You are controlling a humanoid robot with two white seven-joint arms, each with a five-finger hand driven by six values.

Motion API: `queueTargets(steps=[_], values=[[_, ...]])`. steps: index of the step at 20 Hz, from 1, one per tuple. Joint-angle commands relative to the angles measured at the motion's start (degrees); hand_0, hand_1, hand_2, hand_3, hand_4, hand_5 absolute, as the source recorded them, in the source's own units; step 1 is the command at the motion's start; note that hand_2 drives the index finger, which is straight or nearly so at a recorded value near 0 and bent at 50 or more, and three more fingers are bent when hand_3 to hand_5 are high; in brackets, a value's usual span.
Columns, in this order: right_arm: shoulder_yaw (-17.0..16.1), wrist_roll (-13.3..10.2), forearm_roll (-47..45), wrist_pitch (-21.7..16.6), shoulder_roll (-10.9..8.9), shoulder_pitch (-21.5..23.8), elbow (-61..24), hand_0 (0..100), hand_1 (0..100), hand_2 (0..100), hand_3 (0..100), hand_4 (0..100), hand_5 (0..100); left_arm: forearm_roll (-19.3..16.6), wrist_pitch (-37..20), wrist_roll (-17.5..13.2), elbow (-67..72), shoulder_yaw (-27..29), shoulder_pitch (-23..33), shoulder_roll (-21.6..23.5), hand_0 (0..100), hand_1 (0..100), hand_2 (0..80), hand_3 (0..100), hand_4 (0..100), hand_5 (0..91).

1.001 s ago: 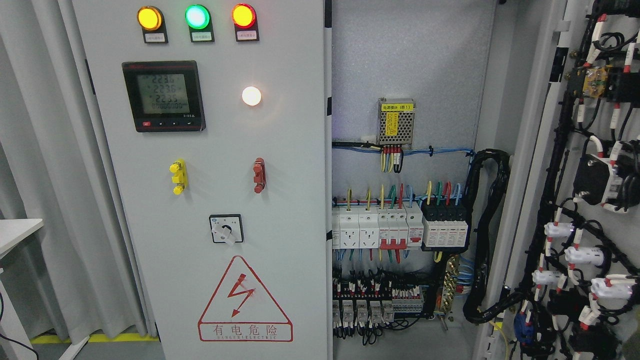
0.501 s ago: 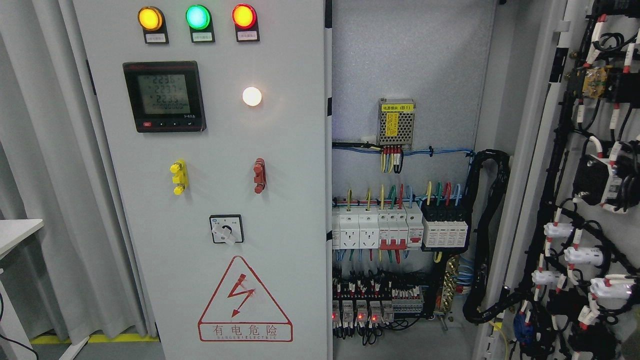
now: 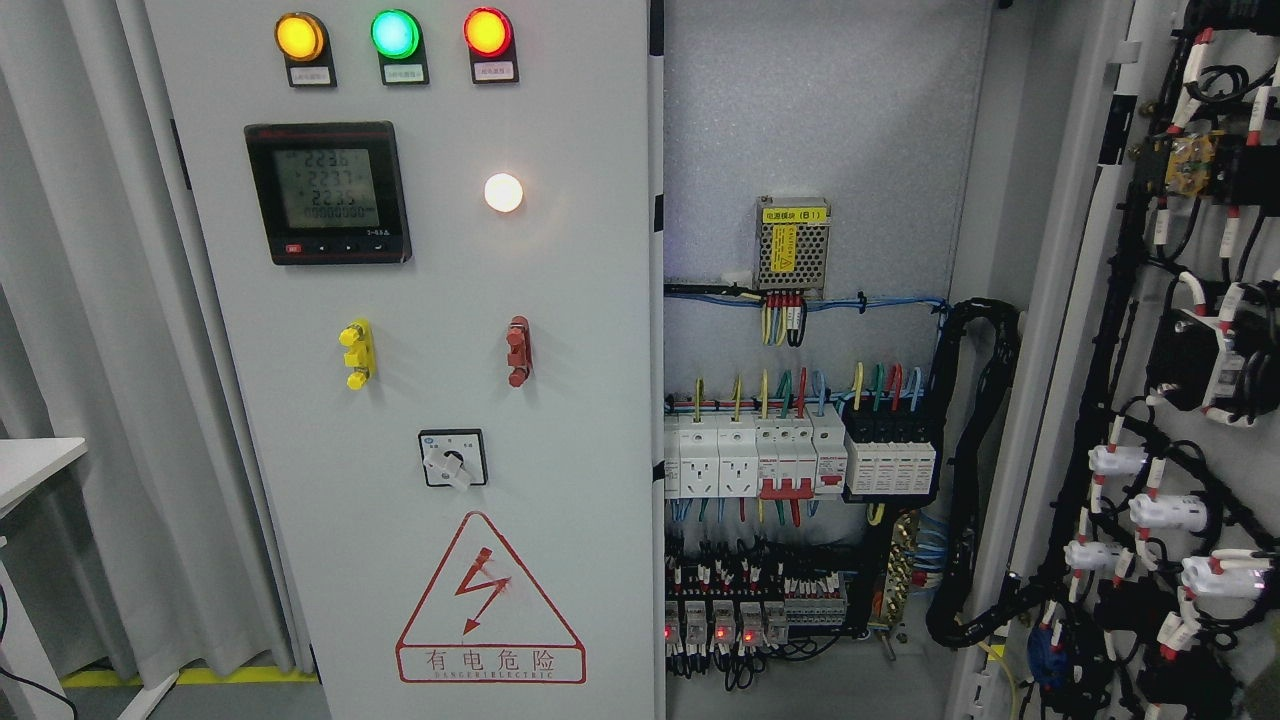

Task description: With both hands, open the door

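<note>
An electrical cabinet fills the view. Its left door (image 3: 560, 300) is shut and carries three lit lamps, a black meter (image 3: 328, 193), a white lamp, yellow and red knobs, a rotary switch (image 3: 453, 458) and a red warning triangle. The right door (image 3: 1170, 360) is swung wide open at the right edge, its wired inner face towards me. The open bay (image 3: 810, 120) shows a power supply, breakers (image 3: 800, 455) and terminal blocks. Neither of my hands is in view.
A grey curtain (image 3: 90, 300) hangs at the left. A white table corner (image 3: 35, 465) juts in at the left edge. A thick black cable loom (image 3: 965, 480) runs from the bay to the open door. A yellow floor line (image 3: 200, 676) shows at the lower left.
Small red lights on the lower terminal blocks came on. The meter digits changed slightly. The doors have not moved.
</note>
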Motion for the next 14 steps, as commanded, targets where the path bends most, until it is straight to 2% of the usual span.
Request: queueTargets(steps=[1,3,6,7,11,14], values=[[9.4,0.0,0.0,0.0,-4.79,7.5,-50.2,22,0,0,0,0,0,-2.0,-0.3,-0.1,20.1,6.2,1.2,-7.2,29,0,2.9,3,3,0.0],[11.9,0.0,0.0,0.1,-4.79,7.6,-56.9,22,0,0,0,0,0,-3.3,-1.6,-0.1,20.1,6.3,1.7,-7.2,29,0,2.9,3,3,0.0],[17.4,0.0,0.1,-0.1,-4.53,7.5,-62.0,22,0,0,0,0,0,-3.4,-2.5,-0.1,20.2,6.3,2.1,-7.2,29,0,2.9,3,3,0.0],[18.2,-0.1,0.2,-0.2,-4.44,7.5,-63.0,22,0,0,0,0,0,-3.5,-2.8,-0.1,20.1,6.3,2.3,-7.1,29,0,2.9,3,3,0.0],[18.6,-0.1,0.4,-0.2,-3.48,4.4,-67.4,22,0,0,0,0,0,-3.6,-6.2,-0.1,20.2,6.1,3.2,-7.1,29,0,2.9,3,3,0.0],[18.3,-0.3,2.0,0.1,-1.81,1.3,-69.6,22,0,0,0,0,0,-3.5,-6.5,-0.1,20.1,6.1,3.2,-7.0,29,0,2.9,3,3,0.0]])
